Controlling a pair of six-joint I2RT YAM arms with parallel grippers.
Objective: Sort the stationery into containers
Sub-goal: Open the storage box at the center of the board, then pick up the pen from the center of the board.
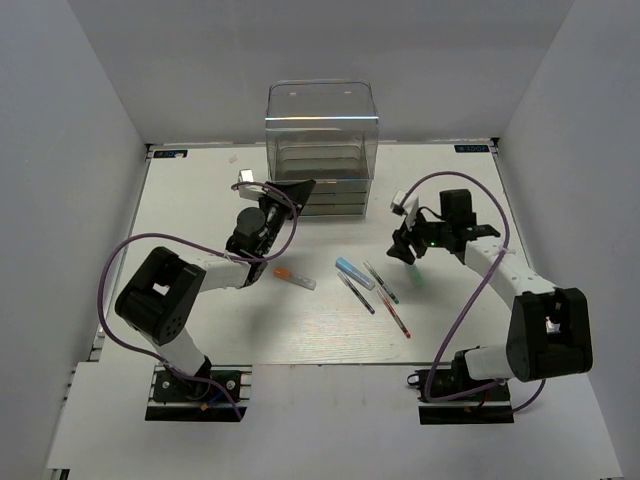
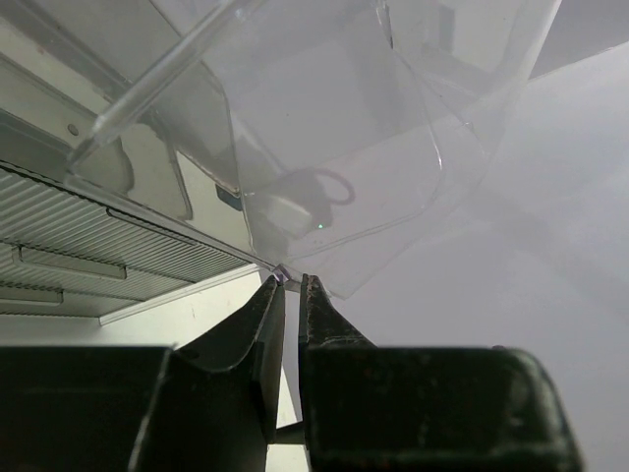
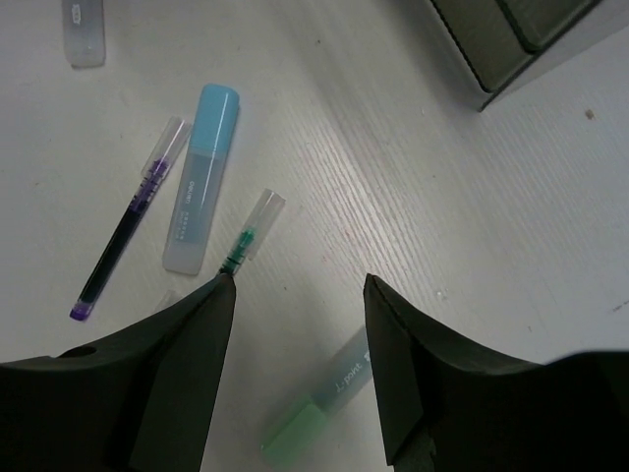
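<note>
The clear organiser (image 1: 321, 130) stands at the back middle, stacked drawers at its base. My left gripper (image 1: 300, 188) is near the middle of its front edge; in the left wrist view the jaws (image 2: 292, 281) are nearly closed, pinching a thin clear plastic edge of the organiser (image 2: 334, 177). My right gripper (image 1: 404, 247) is open and empty, hovering over a mint-green marker (image 3: 319, 408) that lies between its fingers (image 3: 300, 285). On the table lie a light-blue marker (image 3: 201, 177), a dark pen (image 3: 126, 231), a green pen (image 3: 246, 236), a red pen (image 1: 396, 314) and an orange-capped marker (image 1: 295, 278).
White walls close in the table on the left, back and right. The organiser's dark base corner (image 3: 506, 39) shows at the top right of the right wrist view. Purple cables loop beside both arms.
</note>
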